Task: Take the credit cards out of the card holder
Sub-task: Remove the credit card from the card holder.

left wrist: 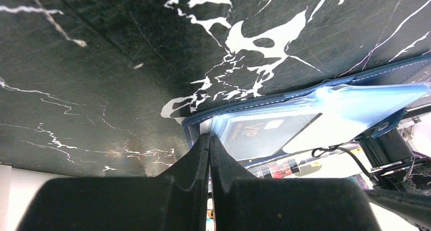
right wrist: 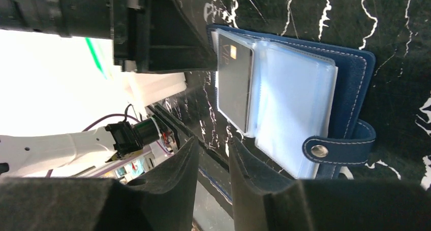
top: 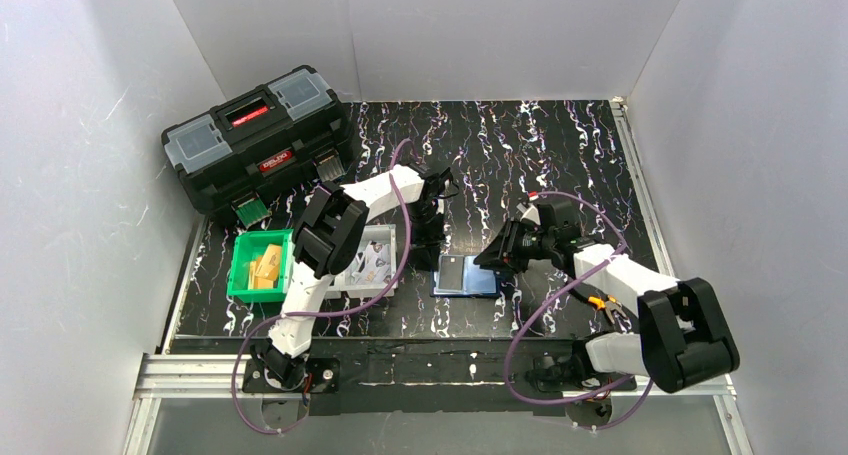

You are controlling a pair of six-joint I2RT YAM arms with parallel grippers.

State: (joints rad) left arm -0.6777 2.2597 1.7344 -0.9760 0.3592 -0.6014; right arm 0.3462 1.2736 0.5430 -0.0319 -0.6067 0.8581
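Observation:
The navy card holder [top: 466, 275] lies spread open on the black marbled table. Its pale clear pockets face up, and its snap strap [right wrist: 338, 149] sticks out at one side. A dark card marked VIP [left wrist: 264, 133] [right wrist: 235, 84] sits inside one clear pocket. My left gripper [left wrist: 209, 136] [top: 430, 237] is shut, its tips down at the holder's [left wrist: 305, 106] corner edge. My right gripper [right wrist: 213, 139] [top: 500, 258] hovers just off the holder's [right wrist: 350, 89] near side, open with nothing between its fingers. Orange-tan blocks lie in a green bin.
The green bin [top: 240, 280] stands left of a white tray [top: 385, 237] holding printed slips. A black toolbox [top: 258, 140] sits at the back left. White walls enclose the table on three sides.

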